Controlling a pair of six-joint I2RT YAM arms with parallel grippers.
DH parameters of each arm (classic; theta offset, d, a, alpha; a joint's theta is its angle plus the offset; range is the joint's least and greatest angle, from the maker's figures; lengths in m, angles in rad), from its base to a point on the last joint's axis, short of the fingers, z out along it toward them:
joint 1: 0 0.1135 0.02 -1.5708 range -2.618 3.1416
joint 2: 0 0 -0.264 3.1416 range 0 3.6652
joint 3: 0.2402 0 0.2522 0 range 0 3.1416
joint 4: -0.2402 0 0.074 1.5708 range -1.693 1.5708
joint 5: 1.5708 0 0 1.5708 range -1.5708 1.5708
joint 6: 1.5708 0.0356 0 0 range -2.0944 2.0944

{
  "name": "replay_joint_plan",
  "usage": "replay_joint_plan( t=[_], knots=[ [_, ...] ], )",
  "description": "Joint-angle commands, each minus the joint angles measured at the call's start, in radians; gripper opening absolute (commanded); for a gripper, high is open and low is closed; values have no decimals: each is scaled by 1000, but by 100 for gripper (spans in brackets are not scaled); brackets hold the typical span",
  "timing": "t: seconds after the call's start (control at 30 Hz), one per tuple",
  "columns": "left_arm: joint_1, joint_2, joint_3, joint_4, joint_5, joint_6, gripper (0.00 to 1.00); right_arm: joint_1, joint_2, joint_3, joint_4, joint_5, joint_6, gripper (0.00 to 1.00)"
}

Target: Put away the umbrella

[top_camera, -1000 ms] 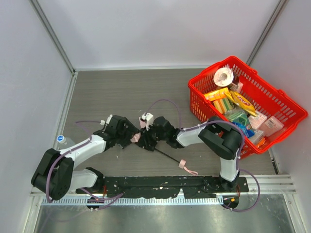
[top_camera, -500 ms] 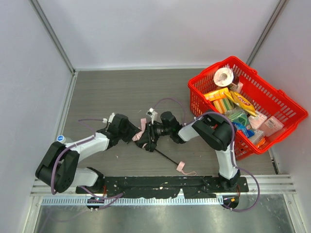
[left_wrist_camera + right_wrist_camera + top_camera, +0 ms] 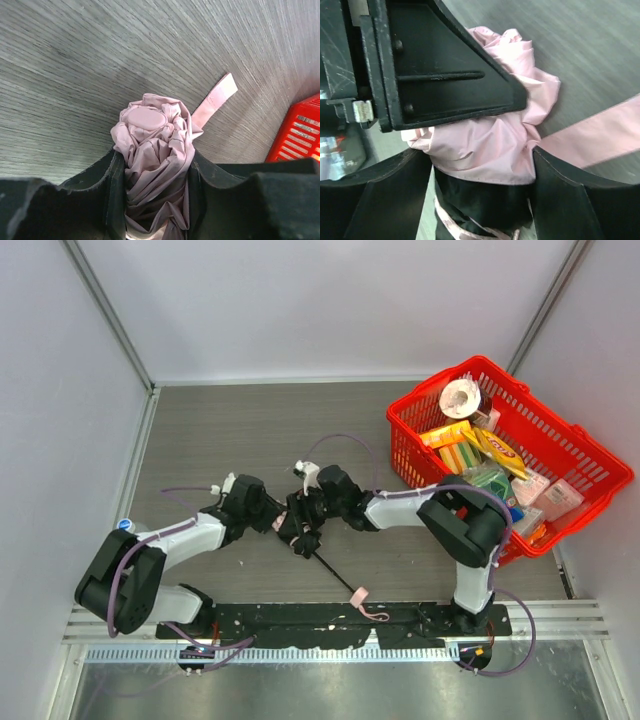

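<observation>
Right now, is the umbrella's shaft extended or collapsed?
Extended: the umbrella's black shaft runs bare from the bunched pink canopy out to the pink handle.

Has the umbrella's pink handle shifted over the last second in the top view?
Yes. The umbrella handle now lies nearer the black base rail and farther left, away from the red basket.

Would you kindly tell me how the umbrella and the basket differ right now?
The umbrella is pale pink, soft bunched fabric; the basket is red mesh. The umbrella lies mid-table, clamped by the left pincer only; the basket stands free at the right, packed. Both rest on the table.
</observation>
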Motion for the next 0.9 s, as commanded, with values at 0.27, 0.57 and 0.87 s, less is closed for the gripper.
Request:
replay_joint_plan(
  t=[0.27,0.57,0.87],
  knots=[
    [1,81,-1,-279,34,-4,0,322,-64,160,-387,802,-447,77],
    [13,115,49,-344,61,-49,0,414,97,194,-367,1047,-490,78],
    [13,86,27,-310,61,-64,0,384,142,136,-283,1150,-507,6]
  ],
)
